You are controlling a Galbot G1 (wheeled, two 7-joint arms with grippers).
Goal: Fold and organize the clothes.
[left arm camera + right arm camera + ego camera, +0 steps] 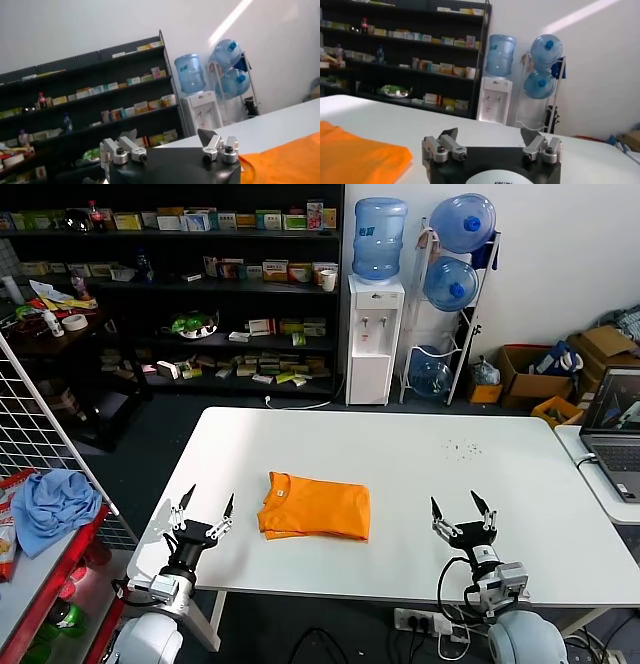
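The orange T-shirt (315, 507) lies folded into a compact rectangle on the white table (420, 474), near the front middle, collar to the left. No lettering shows. Its edge also shows in the left wrist view (285, 162) and in the right wrist view (355, 155). My left gripper (208, 502) is open and empty at the table's front left corner, left of the shirt. My right gripper (460, 506) is open and empty near the front edge, right of the shirt. Neither touches the shirt.
A light blue cloth (52, 502) lies on a rack at the far left beside a wire grid. A laptop (612, 419) stands on a side table at the right. Shelves, a water dispenser (375, 334) and boxes stand behind the table.
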